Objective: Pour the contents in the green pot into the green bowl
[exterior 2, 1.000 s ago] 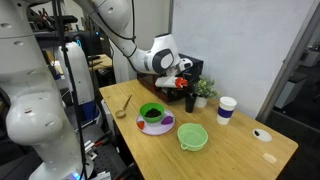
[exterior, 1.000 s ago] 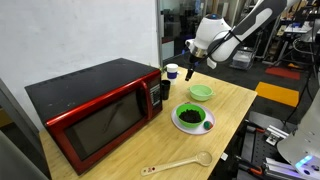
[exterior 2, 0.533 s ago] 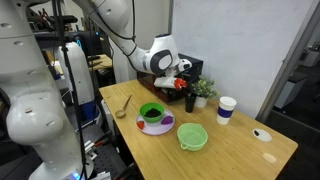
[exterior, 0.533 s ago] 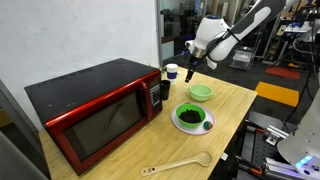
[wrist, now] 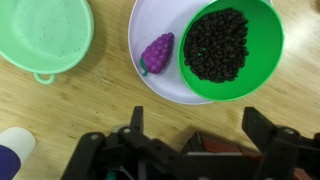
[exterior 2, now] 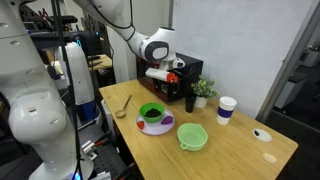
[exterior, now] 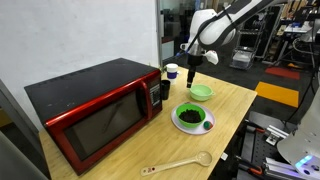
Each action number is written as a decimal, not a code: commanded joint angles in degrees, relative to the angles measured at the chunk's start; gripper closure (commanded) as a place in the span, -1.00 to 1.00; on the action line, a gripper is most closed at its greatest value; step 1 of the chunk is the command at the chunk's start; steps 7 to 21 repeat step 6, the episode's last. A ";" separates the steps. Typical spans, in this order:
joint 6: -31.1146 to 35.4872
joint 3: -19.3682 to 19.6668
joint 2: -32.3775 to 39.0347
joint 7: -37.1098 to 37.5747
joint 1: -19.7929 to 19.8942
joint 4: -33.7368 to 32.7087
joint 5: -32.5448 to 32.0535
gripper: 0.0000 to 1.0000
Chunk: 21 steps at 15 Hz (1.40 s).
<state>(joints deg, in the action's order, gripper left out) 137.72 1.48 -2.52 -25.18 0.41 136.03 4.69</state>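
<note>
The green pot [wrist: 40, 35] is a pale lime-green vessel with a small handle; it looks empty. It stands on the wooden table in both exterior views [exterior: 201, 92] [exterior 2: 192, 136]. The green bowl [wrist: 232, 45] is deeper green and holds dark pieces. It sits on a white plate [wrist: 150, 85] beside a purple toy grape bunch [wrist: 157, 52], and shows in both exterior views [exterior: 191, 117] [exterior 2: 152, 113]. My gripper [wrist: 198, 128] is open and empty. It hangs high above the table [exterior: 191, 62] [exterior 2: 165, 80], touching neither vessel.
A red microwave [exterior: 95, 105] fills one side of the table. A white and blue cup [exterior: 171, 71] [exterior 2: 226, 109] and a small potted plant [exterior 2: 205, 90] stand near it. A wooden spoon [exterior: 180, 163] [exterior 2: 124, 105] lies near the table edge.
The arm has moved sideways and the gripper has stayed at the same height above the table. The pot, bowl and plate have not moved.
</note>
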 commanded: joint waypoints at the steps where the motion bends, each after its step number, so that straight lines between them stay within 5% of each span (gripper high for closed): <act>1: -8.65 0.60 -2.06 -3.47 0.18 -3.43 0.13 -1.00; 4: -12.74 0.96 -4.32 -2.80 0.19 -5.10 -0.68 -1.00; 21: -10.15 0.79 -3.46 -1.89 -0.23 -4.32 -0.26 -1.00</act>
